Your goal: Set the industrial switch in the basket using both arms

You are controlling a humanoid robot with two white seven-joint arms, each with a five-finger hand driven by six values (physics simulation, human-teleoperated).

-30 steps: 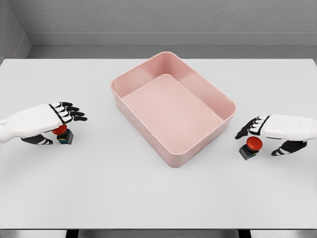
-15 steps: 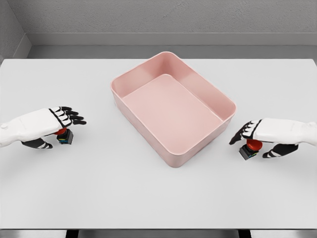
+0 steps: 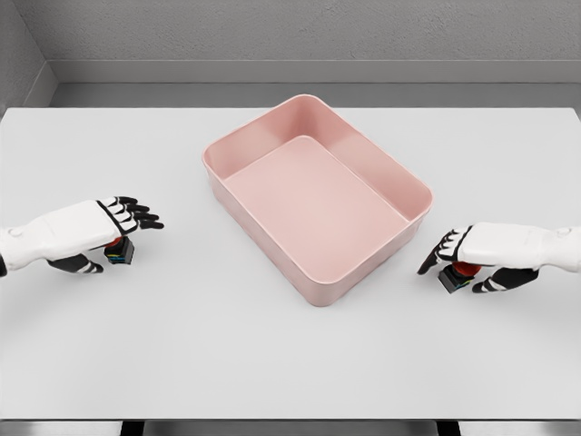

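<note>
Each robot hand, left (image 3: 91, 238) and right (image 3: 481, 256), is cupped over one industrial switch (image 3: 119, 252), grasp unconfirmed, beside the basket (image 3: 241, 151).

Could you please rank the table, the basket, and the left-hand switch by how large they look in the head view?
1. Table
2. Basket
3. Left-hand switch, mostly hidden under the left hand

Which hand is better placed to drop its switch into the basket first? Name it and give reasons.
Right, probably. The right hand covers its switch close beside the pink basket; the left hand, over its own switch, has more bare table to cross.
</note>
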